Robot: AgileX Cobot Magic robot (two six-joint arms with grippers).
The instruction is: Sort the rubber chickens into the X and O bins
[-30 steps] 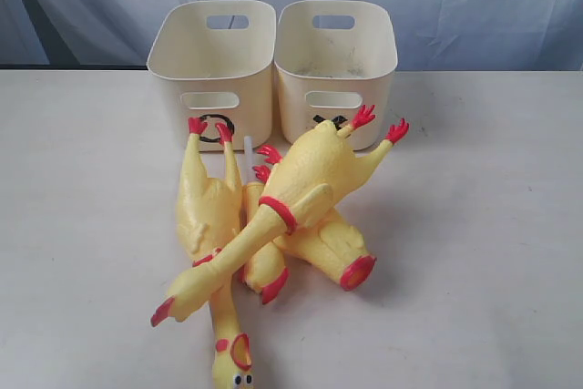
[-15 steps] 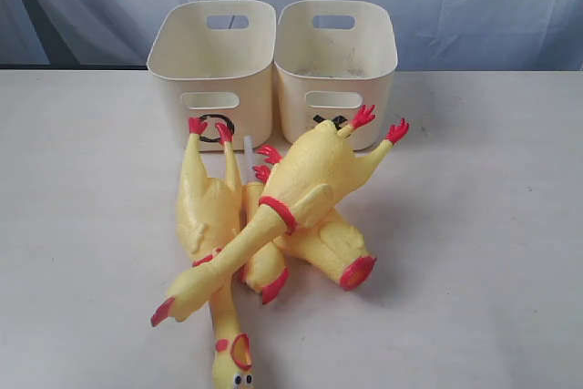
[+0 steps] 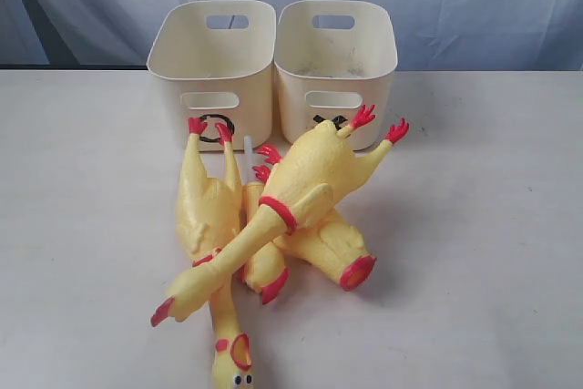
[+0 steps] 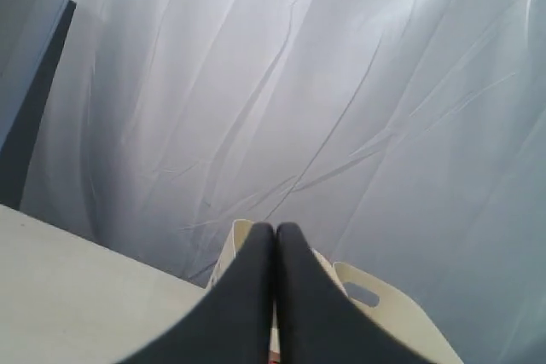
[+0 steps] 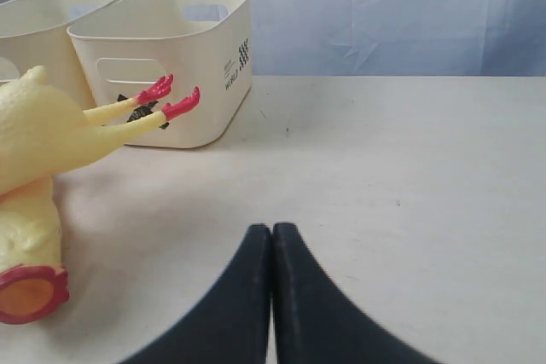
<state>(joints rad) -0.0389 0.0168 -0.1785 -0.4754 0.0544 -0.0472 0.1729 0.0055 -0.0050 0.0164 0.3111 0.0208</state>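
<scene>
Exterior view looks down toward 2 bins (image 3: 214,79); both wrist views face them too.

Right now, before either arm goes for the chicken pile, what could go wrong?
1. The top chicken lies crossed over the others; grabbing a lower one, like the headless body, would likely drag the pile.
2. Red feet hide much of the marks on the X bin and the O bin; a bin could be misread.
3. The left gripper and right gripper are shut; descending so would shove toys, not grasp.
</scene>
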